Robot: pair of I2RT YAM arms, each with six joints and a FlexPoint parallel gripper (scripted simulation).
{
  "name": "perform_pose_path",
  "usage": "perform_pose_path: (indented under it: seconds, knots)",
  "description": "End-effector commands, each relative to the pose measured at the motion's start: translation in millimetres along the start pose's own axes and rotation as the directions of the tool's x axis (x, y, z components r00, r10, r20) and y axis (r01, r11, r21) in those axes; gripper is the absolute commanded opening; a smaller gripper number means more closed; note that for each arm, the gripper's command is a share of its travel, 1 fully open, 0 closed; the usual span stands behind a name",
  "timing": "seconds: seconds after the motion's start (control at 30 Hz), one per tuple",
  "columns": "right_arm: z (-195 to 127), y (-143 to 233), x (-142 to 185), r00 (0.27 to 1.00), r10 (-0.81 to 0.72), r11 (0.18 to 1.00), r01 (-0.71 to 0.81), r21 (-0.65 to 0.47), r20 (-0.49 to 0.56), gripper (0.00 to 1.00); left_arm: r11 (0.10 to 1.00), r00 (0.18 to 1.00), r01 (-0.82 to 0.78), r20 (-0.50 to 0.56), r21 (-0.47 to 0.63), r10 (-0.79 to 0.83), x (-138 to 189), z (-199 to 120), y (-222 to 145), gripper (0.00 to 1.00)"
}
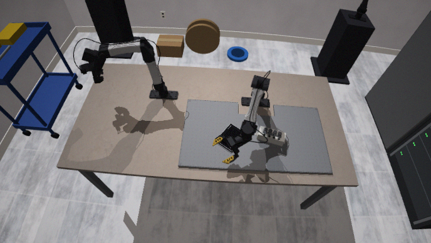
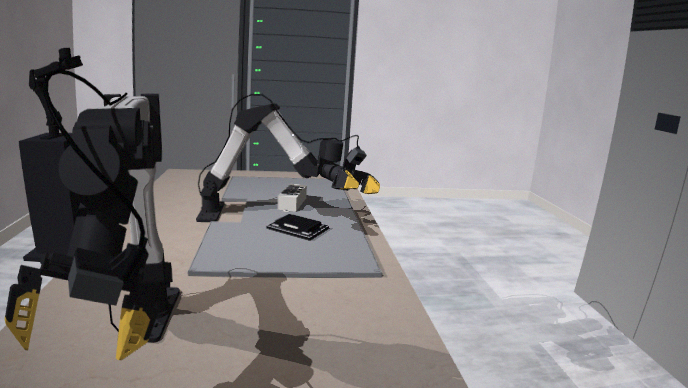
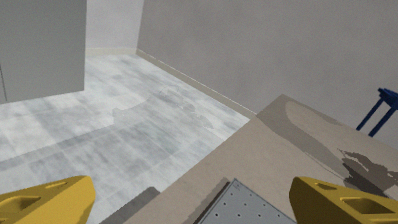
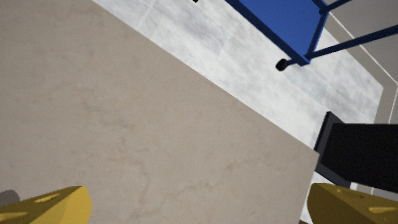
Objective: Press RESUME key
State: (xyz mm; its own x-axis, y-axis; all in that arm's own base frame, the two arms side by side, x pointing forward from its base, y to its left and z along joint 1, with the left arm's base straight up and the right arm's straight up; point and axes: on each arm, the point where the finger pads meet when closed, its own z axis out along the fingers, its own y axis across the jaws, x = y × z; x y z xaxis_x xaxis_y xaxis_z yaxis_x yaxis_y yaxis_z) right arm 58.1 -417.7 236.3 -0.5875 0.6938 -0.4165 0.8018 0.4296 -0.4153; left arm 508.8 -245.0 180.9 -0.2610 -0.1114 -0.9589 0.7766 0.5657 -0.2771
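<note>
Operator panel [image 1: 270, 141] [image 2: 291, 201]: apparently seated on grey mat [image 1: 200, 116] [image 2: 230, 255] [image 3: 240, 210]; labels cannot be read
Left gripper [image 1: 221, 151] [image 2: 361, 185] [image 3: 192, 186]: spread
Right gripper [image 1: 90, 75] [image 2: 72, 350] [image 4: 200, 204]: spread

Lab or workshop | server rack [image 1: 413, 175] [image 2: 300, 55], blue cart [image 1: 44, 100] [image 3: 378, 112] [image 4: 285, 22], perforated board [image 1: 207, 156] [image 2: 240, 255] [image 3: 240, 212]

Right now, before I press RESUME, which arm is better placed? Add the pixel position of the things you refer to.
Left, I'd say. Its open hand [image 1: 219, 153] [image 2: 361, 186] [image 3: 192, 187] is above the gray mat [image 1: 200, 153] [image 2: 285, 257] [image 3: 245, 207], near the pale box [image 1: 269, 139] [image 2: 289, 202], probably the panel. The right hand [image 1: 90, 76] [image 2: 73, 354] [image 4: 199, 193] is off beyond the mat.
</note>
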Motion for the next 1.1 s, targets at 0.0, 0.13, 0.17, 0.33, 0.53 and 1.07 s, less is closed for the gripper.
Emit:
perform_pose_path:
  seconds: [0.0,0.13,0.17,0.33,0.53,1.07]
  knots:
    - [-4,-3,-3,1.000,0.005,1.000,-0.005,0.008,0.014,1.00,1.000,1.000,-0.019,0.020,0.006,0.019,-10,0,-3,1.00]
    - [-4,-3,-3,1.000,0.005,1.000,-0.005,0.008,0.014,1.00,1.000,1.000,-0.019,0.020,0.006,0.019,-10,0,-3,1.00]
    - [-4,-3,-3,1.000,0.005,1.000,-0.005,0.008,0.014,1.00,1.000,1.000,-0.019,0.020,0.006,0.019,-10,0,-3,1.00]
    - [-4,-3,-3,1.000,0.005,1.000,-0.005,0.008,0.014,1.00,1.000,1.000,-0.019,0.020,0.006,0.019,-10,0,-3,1.00]
    - [-4,-3,-3,1.000,0.005,1.000,-0.005,0.008,0.014,1.00,1.000,1.000,-0.019,0.020,0.006,0.019,-10,0,-3,1.00]
    - [-46,98,-68,0.965,-0.092,0.986,0.122,-0.110,0.245,1.00,0.963,0.973,0.089,-0.183,-0.255,-0.138,20,-72,4,1.00]
